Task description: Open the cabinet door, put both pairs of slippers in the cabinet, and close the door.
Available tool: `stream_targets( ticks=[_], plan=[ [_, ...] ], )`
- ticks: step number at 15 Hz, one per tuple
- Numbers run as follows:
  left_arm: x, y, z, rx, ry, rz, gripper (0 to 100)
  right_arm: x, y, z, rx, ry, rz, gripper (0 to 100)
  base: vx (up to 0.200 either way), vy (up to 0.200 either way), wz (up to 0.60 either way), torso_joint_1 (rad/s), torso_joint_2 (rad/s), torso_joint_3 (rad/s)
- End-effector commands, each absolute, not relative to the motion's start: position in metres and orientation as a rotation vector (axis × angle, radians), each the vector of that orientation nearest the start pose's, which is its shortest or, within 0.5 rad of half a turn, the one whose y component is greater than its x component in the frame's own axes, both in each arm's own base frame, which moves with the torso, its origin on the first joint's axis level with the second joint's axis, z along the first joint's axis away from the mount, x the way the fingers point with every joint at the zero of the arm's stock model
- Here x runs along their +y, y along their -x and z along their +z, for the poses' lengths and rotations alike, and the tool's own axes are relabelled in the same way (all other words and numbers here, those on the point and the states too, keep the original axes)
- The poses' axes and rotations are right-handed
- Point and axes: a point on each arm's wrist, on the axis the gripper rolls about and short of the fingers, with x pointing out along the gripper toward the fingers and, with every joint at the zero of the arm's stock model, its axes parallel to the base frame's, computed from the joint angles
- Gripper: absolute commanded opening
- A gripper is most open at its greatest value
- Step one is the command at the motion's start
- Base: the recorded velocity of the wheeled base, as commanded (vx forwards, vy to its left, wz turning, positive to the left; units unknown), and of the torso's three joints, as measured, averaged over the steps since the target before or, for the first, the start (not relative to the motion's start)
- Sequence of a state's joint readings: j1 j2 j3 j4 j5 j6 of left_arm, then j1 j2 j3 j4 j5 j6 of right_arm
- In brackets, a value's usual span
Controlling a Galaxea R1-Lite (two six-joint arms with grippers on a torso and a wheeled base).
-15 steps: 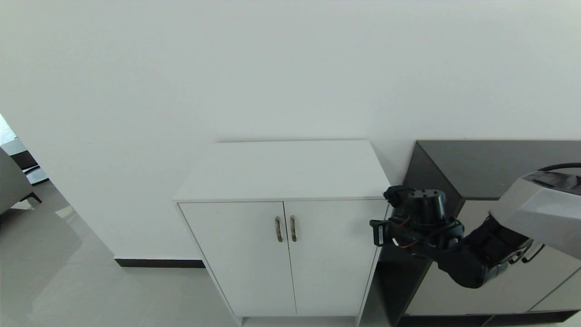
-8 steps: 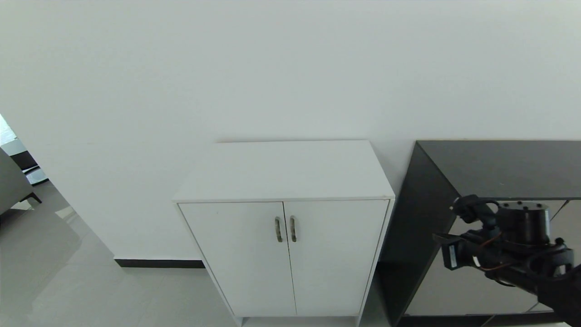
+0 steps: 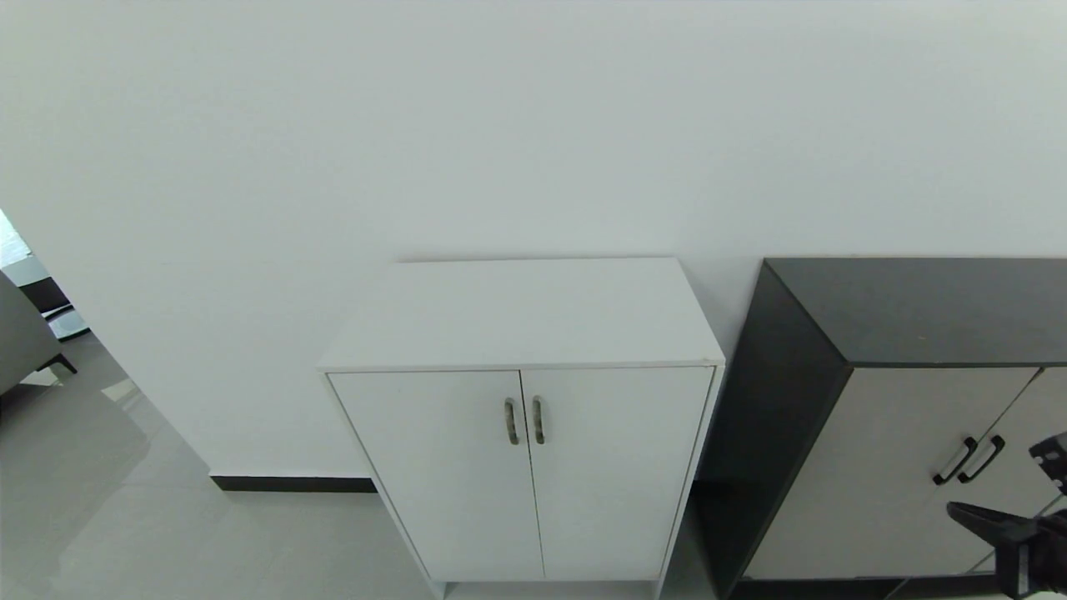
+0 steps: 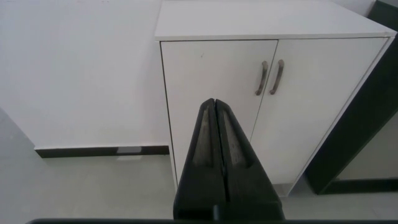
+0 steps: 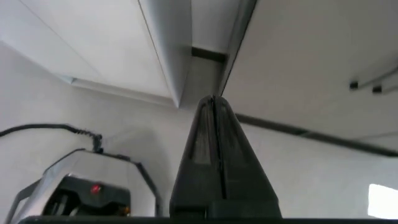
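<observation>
The cabinet stands against the wall, both doors shut, handles paired at the seam; a black sideboard sits just beside it. The left gripper faces the doors, fingers pressed together; the right gripper, likewise closed and empty, hangs before the sideboard.

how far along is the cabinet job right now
Looks done: the white two-door cabinet has both doors shut. In hand: nothing; the left end effector is shut and empty facing those doors, the right end effector shut and empty, held low off to the right. Left: unclear, since shut doors hide whether the slippers are inside; if they are not, every step remains.
</observation>
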State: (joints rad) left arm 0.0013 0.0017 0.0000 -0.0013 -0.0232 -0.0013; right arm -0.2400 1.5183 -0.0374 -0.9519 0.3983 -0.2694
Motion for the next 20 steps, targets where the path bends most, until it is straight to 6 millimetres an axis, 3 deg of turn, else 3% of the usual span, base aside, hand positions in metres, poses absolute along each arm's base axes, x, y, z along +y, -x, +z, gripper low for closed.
stream_targets(
  ticks=[1, 6, 10, 11, 13, 16, 18, 20],
  plan=[
    [-0.001, 0.023, 0.076, 0.000, 0.002, -0.021, 0, -0.043, -0.131, 0.082, 0.485, 0.043, 0.216, 0, 0.000, 0.000, 0.00, 0.000, 0.00, 0.000],
    [-0.001, 0.023, 0.076, 0.000, 0.002, -0.021, 0, -0.014, -0.108, 0.092, 0.469, 0.033, 0.375, 0, 0.000, 0.000, 0.00, 0.000, 0.00, 0.000],
    [-0.001, 0.023, 0.076, 0.000, 0.002, -0.021, 0, 0.004, -0.059, 0.104, 0.349, -0.120, 0.567, 0, 0.000, 0.000, 0.00, 0.000, 0.00, 0.000],
    [-0.001, 0.023, 0.076, 0.000, 0.002, -0.021, 0, 0.005, -0.046, 0.102, 0.336, -0.103, 0.517, 0, 0.000, 0.000, 0.00, 0.000, 0.00, 0.000],
    [-0.001, 0.023, 0.076, 0.000, 0.002, -0.021, 0, 0.001, -0.037, 0.100, 0.318, -0.051, 0.233, 0, 0.000, 0.000, 0.00, 0.000, 0.00, 0.000],
    [-0.001, 0.023, 0.076, 0.000, 0.002, -0.021, 0, -0.002, -0.026, 0.098, 0.284, -0.108, -0.074, 0, 0.000, 0.000, 0.00, 0.000, 0.00, 0.000],
    [-0.001, 0.023, 0.076, 0.000, 0.002, -0.021, 0, -0.005, -0.021, 0.091, 0.334, -0.108, -0.225, 0, 0.000, 0.000, 0.00, 0.000, 0.00, 0.000],
    [-0.001, 0.023, 0.076, 0.000, 0.002, -0.021, 0, -0.002, -0.012, 0.084, 0.350, -0.105, -0.235, 0, 0.000, 0.000, 0.00, 0.000, 0.00, 0.000]
  ],
)
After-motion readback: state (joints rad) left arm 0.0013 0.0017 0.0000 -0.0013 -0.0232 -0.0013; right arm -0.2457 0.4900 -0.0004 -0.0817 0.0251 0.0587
